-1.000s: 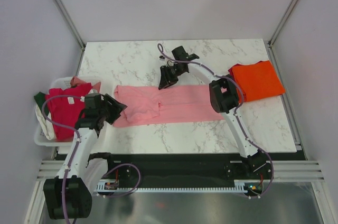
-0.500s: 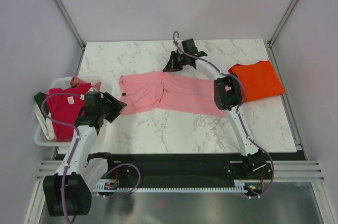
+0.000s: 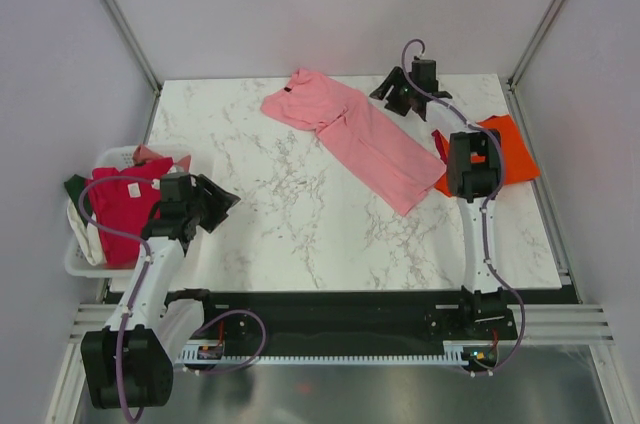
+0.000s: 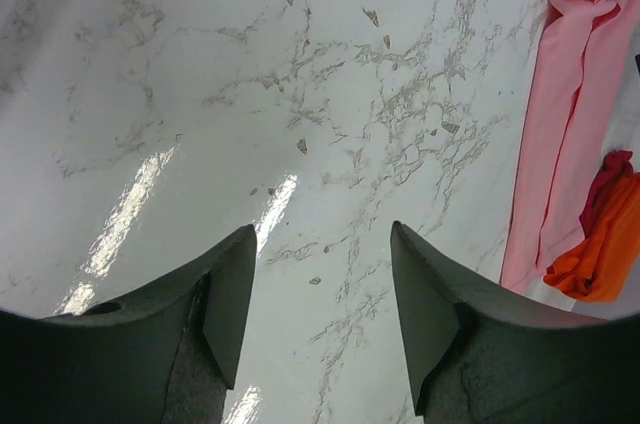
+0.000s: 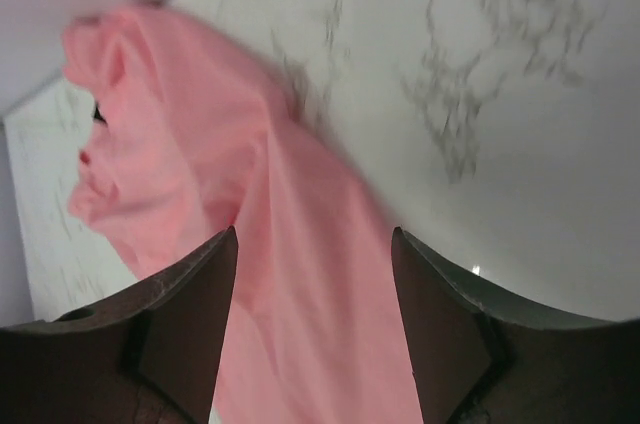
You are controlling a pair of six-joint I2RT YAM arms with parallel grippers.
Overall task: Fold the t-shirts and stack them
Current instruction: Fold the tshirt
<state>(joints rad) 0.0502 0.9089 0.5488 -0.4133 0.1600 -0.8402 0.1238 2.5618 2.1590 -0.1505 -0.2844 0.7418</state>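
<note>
Pink t-shirt point(image 3: 355, 134) lies stretched slantwise across the far half of the tabletop point(image 3: 300, 224), its near end meeting the folded orange t-shirt point(image 3: 505, 149) at the right. We see the right fingers point(image 5: 190, 314) spread wide just beside its far edge, pinching nothing. The left fingers point(image 4: 225, 304) hang spread over bare marble near the white basket point(image 3: 78, 262), where we make out a crimson t-shirt point(image 3: 120, 206) heaped with others.

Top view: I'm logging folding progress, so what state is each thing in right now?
pink t-shirt, narrow strip lying slantwise on the table, not stacked
orange t-shirt, folded, flat at right
crimson t-shirt, unfolded, in the basket
left gripper, open, empty
right gripper, open, holding nothing
</note>
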